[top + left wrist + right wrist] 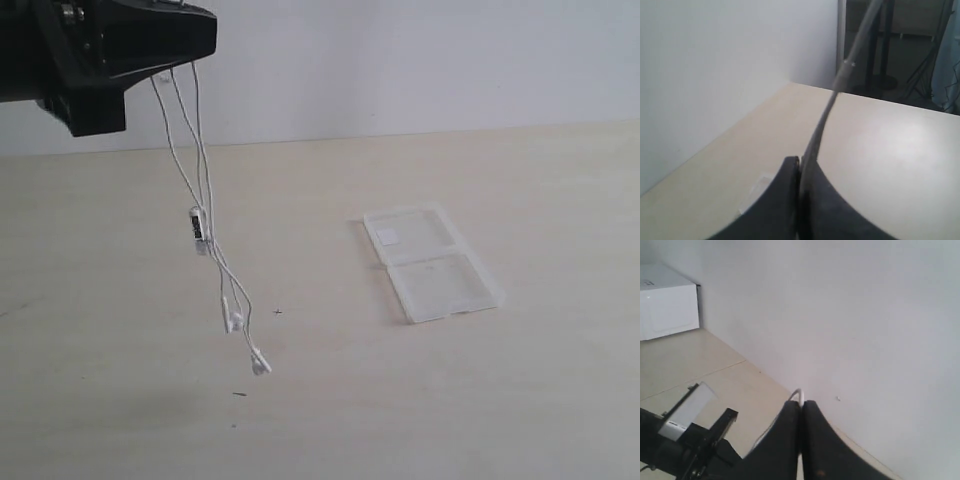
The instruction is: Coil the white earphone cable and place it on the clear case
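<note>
left fingers pinching cable | right fingers pinching it too | cable hanging well apart from case | table lying open around case edges

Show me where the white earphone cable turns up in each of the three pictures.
Exterior view: the earphone cable dangles from the upper left corner, with the earbuds lowest.
Left wrist view: it runs, close and blurred, out from between the shut fingers of the left gripper.
Right wrist view: only a small white loop shows at the shut fingertips of the right gripper.
Shared landmark: the plain white wall.
</note>
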